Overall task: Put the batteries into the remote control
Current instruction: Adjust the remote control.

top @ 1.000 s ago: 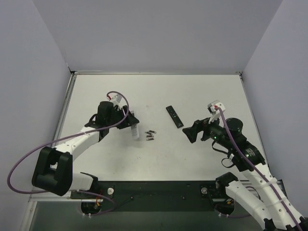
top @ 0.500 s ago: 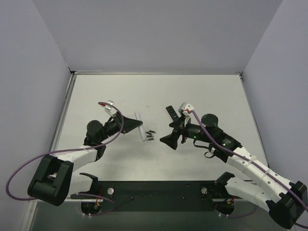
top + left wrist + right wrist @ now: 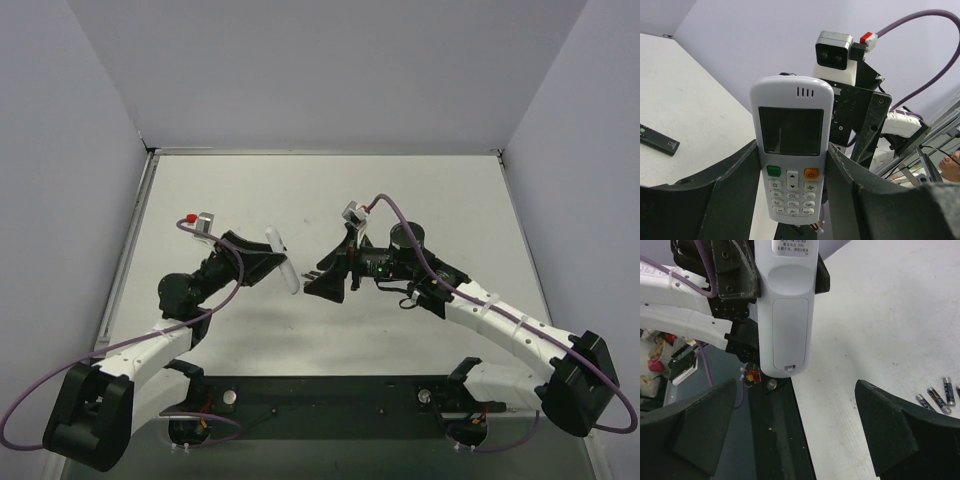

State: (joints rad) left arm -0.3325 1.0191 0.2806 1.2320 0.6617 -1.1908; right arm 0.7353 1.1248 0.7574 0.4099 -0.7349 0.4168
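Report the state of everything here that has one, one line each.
left claw: shut on the white remote.
right claw: open, holding nothing.
white remote: held up off the table, back toward the right claw.
battery cover: closed.
batteries: loose on the table, not loaded.
black remote: lying flat on the table.
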